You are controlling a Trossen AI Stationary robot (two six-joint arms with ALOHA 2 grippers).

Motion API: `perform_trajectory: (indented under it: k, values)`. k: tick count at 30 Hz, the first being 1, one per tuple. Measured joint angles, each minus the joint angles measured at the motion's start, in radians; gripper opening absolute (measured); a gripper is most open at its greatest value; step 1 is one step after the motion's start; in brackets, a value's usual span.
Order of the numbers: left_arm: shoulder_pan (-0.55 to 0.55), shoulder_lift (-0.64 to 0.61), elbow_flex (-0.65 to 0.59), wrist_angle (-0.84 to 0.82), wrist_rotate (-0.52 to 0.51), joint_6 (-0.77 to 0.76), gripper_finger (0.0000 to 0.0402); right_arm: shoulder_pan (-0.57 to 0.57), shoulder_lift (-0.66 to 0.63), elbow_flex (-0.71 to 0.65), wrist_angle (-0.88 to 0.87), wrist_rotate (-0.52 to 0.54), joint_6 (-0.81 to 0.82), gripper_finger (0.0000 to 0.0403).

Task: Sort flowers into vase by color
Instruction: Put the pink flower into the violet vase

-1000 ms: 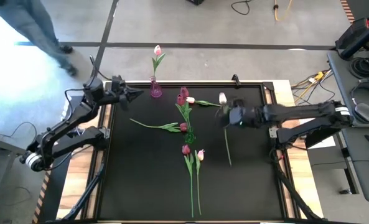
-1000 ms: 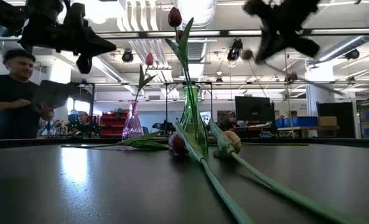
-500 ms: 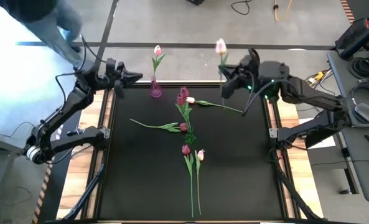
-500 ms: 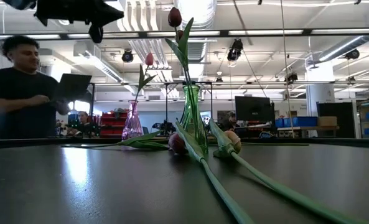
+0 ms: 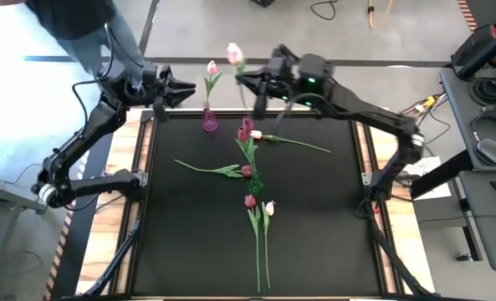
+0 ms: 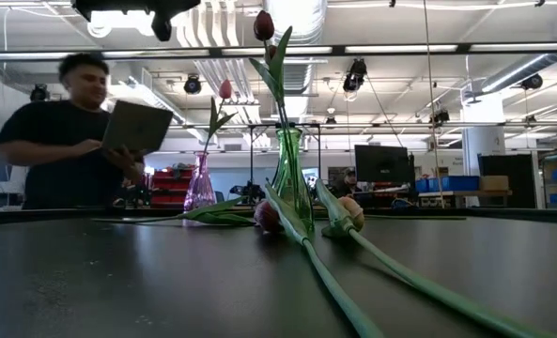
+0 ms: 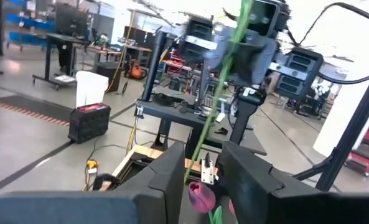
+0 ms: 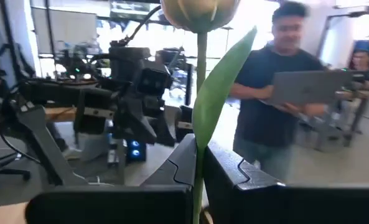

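My right gripper (image 5: 258, 84) is high over the table's far edge, shut on a pale tulip (image 5: 233, 53) that stands upright in it. To its left, a pink vase (image 5: 207, 122) holds one pale pink tulip (image 5: 212, 67). A green vase (image 6: 289, 174) near the middle holds dark magenta tulips (image 6: 263, 25). My left gripper (image 5: 189, 89) hangs open and high left of the pink vase, holding nothing. Two pale tulips (image 5: 256, 134) (image 5: 269, 206) and two magenta ones (image 5: 246, 171) (image 5: 250, 201) lie flat on the black table. My right gripper pinches the pale tulip's stem (image 8: 199, 124) between its two fingers, below the head (image 8: 200, 12) and beside a leaf. The fingers are level, coming from the table's right, and lie across the stem. The tulip is lifted clear, upright, its lower stem (image 5: 274, 117) hanging under the fingers.
A person with a laptop (image 6: 81, 131) stands beyond the table's far left corner. Open black table surface (image 5: 189, 234) lies at the near left and on the right half. Cables and equipment (image 5: 482, 92) sit to the right of the table.
My right gripper has risen from the table's right middle with the pale tulip and carried it to the far edge, then left toward the pink vase; the tulip has turned upright. My left gripper has risen near the far left corner and opened.
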Motion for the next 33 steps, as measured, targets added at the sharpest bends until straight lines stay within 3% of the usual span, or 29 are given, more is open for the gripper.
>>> perform_trajectory:
  k: [12, 22, 33]
  values:
    - [-0.058, 0.050, 0.021, 0.005, -0.035, 0.066, 0.0099, -0.012, 0.349, 0.471, -0.005, -0.174, 0.009, 0.0013]
    - [-0.064, 0.064, 0.031, 0.065, -0.043, 0.050, 0.0099, -0.031, 0.369, 0.455, 0.016, -0.225, 0.073, 0.0013]
    - [-0.080, 0.159, 0.166, 0.009, 0.005, 0.012, 0.0090, -0.030, 0.379, 0.454, -0.001, -0.225, 0.072, 0.0013]
